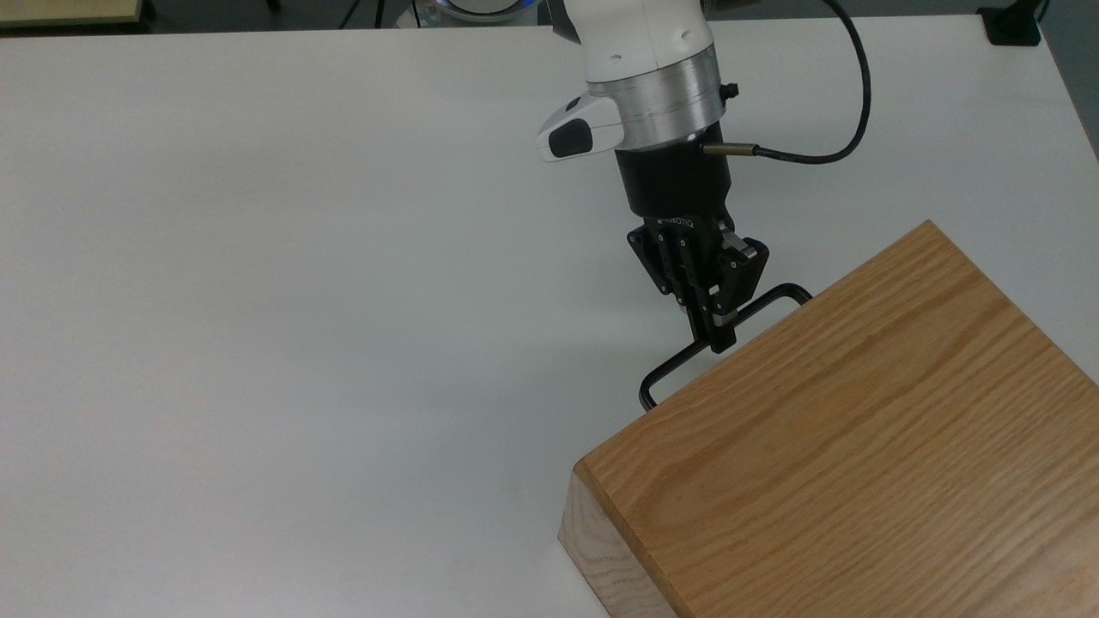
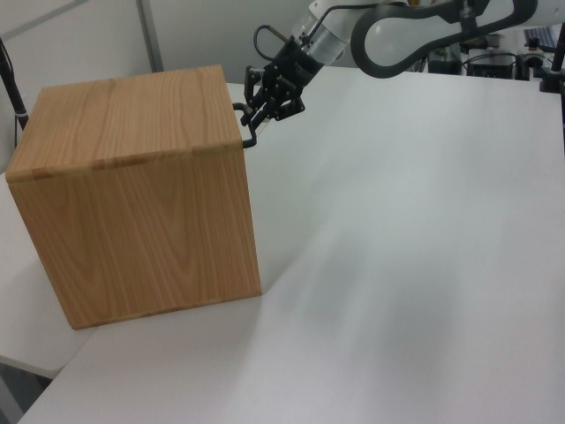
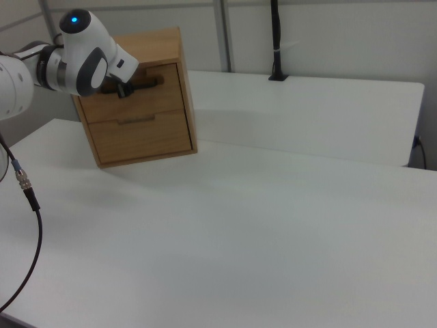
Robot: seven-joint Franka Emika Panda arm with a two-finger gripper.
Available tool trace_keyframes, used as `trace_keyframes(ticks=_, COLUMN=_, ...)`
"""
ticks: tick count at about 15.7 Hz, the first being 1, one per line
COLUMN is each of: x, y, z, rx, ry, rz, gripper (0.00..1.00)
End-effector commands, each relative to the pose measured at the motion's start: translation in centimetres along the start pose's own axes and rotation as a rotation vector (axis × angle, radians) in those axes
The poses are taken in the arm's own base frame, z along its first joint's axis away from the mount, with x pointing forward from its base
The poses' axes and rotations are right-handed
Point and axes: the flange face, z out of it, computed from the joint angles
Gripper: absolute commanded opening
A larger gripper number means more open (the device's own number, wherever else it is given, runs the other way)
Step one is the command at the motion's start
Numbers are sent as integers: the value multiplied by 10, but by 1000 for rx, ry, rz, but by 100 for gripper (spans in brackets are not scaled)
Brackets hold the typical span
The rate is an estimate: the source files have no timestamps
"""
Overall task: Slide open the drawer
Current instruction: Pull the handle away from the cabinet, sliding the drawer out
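**A:** What holds things here, and is anything inside?

**B:** One oak-grain wooden box casing point(image 1: 850, 446) stands on the plain white surface point(image 1: 258, 300). In the top view it sits toward five o'clock. In the right view its front shows two stacked fronts. The upper one is the light-oak wooden drawer with a flat front panel point(image 3: 140, 96). It sits flush in the casing, shut, so its inside is hidden. I cannot tell whether it holds anything.

**A:** Which way does the drawer face?

**B:** In the top view its front faces toward ten o'clock. Its thin black U-shaped bar handle point(image 1: 678, 359) juts from the casing's upper edge. The bar's long axis runs from about eight o'clock to two o'clock, level with the surface. In the left view the handle point(image 2: 248, 134) sticks out at the casing's top corner, toward three o'clock. In the right view the bar point(image 3: 147, 83) runs across the drawer's width.

**A:** And the robot's hand?

**B:** The black two-finger hand point(image 1: 719, 330) reaches in from twelve o'clock in the top view, below a white and silver wrist point(image 1: 652, 77). Its fingers are clenched around the handle bar, near the bar's middle. The left view shows the hand point(image 2: 260, 113) at the handle too.
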Motion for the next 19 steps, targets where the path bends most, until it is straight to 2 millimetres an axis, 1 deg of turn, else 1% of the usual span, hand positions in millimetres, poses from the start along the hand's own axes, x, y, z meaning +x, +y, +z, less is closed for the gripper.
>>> trace_keyframes(ticks=1, x=8, y=2, z=-10, rx=0, ry=14, rz=-11, gripper=0)
trace_keyframes(ticks=2, x=6, y=9, z=-11, rx=-28, ry=6, rz=-19, gripper=0)
trace_keyframes(ticks=5, x=2, y=22, z=-27, rx=-111, ry=-14, rz=-60, gripper=0)
trace_keyframes(ticks=9, x=30, y=41, z=-64, rx=-247, ry=-62, rz=-40, gripper=0)
trace_keyframes(ticks=10, x=34, y=44, z=-76, rx=-274, ry=-75, rz=-45, gripper=0)
trace_keyframes(ticks=13, x=41, y=53, z=-102, rx=-349, ry=-117, rz=-60, gripper=0)
trace_keyframes(ticks=18, x=59, y=80, z=-128, rx=-450, ry=-161, rz=-34, gripper=0)
trace_keyframes(ticks=19, x=63, y=85, z=-136, rx=-454, ry=-153, rz=-24, gripper=0)
